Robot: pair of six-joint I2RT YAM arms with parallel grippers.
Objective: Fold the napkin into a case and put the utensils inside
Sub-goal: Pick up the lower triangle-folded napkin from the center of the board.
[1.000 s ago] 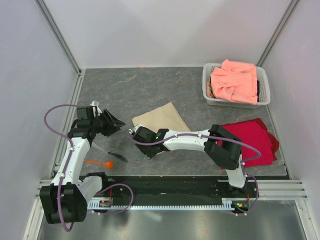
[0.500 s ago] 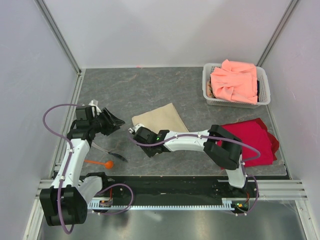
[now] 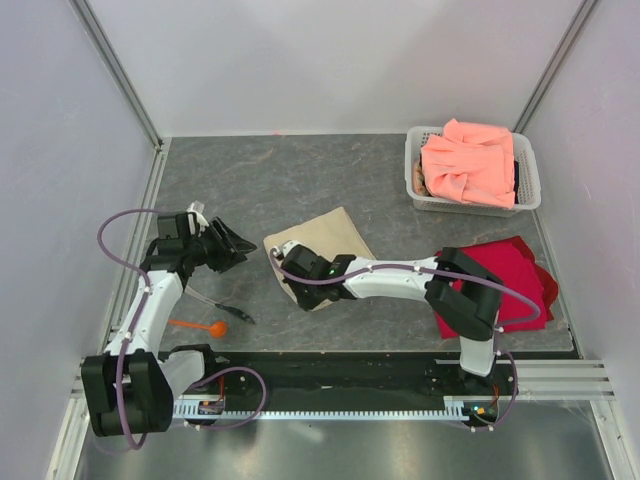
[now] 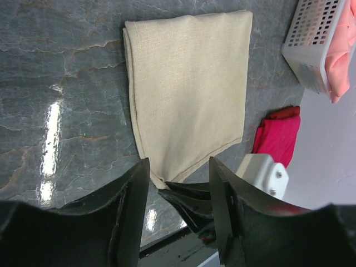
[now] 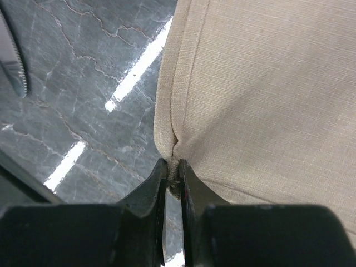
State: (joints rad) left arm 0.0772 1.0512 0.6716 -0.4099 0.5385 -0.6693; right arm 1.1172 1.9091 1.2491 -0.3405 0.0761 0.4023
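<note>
**Right gripper pinches napkin corner; left gripper spread and empty**

Top view: the beige napkin (image 3: 322, 243) lies folded flat at mid-frame on the grey table (image 3: 260, 175). The right gripper (image 3: 287, 280) is at its lower left corner. The left gripper (image 3: 232, 246) is at the left of the frame, apart from the cloth, jaws spread. Below it lie the orange spoon (image 3: 206, 326) and the dark utensil (image 3: 224, 310). A white basket (image 3: 413, 172) holding a salmon cloth (image 3: 468, 160) sits at upper right, with a red cloth (image 3: 512, 272) below it.

Left wrist view: the fingers stand wide apart and hold nothing. The napkin fills the upper centre.

Right wrist view: the jaws are pressed together on the napkin's folded corner at lower centre.
</note>
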